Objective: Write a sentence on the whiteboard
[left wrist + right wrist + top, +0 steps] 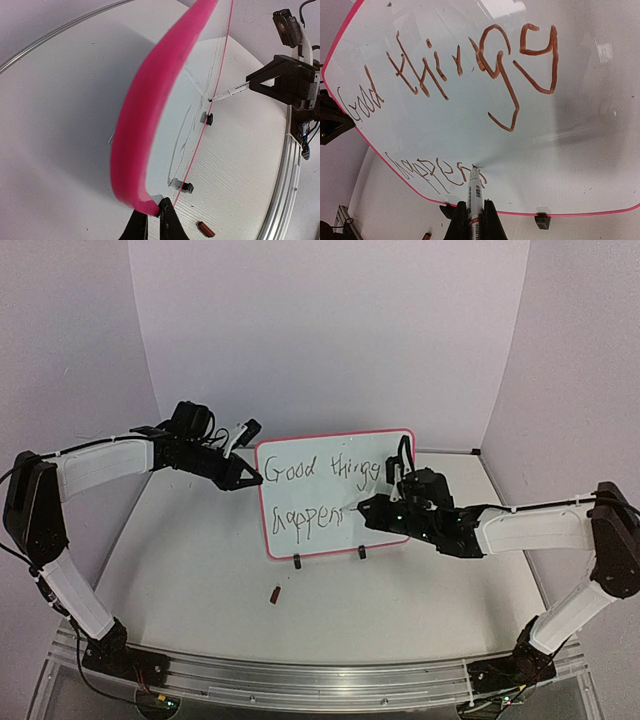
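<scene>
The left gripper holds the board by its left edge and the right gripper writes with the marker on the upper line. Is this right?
Not quite: the right wrist view shows the marker tip at the end of the lower line, not the upper. The rest holds: left gripper on the left edge of the whiteboard.

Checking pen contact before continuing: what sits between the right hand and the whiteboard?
Only the marker: clamped in the right hand, its tip meets the whiteboard where the sentence ends. The right wrist view shows it plainest.
</scene>
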Robot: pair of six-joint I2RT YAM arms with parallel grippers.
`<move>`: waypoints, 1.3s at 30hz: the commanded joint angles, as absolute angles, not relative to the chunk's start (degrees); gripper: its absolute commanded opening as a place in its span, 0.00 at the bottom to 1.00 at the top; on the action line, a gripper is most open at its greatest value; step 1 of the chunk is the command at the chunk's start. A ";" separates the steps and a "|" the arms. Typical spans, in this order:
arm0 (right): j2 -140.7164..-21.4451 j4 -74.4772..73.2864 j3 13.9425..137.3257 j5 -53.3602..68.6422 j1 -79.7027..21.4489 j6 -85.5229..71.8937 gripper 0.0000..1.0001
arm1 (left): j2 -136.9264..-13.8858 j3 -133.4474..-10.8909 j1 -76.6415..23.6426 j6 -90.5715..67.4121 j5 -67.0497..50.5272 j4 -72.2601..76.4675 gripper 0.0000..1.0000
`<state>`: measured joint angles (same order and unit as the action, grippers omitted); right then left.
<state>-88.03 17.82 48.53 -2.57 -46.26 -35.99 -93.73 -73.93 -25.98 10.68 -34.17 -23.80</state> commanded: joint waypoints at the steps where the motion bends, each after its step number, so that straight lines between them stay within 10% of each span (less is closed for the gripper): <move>1: -88.73 19.96 50.41 -4.81 -45.92 -35.27 0.00 | -96.03 -73.88 -27.89 13.14 -30.03 -27.16 0.00; 39: -88.10 14.68 48.79 -5.72 -45.76 -36.46 0.00 | -96.01 -73.83 -27.95 13.11 -29.88 -27.19 0.00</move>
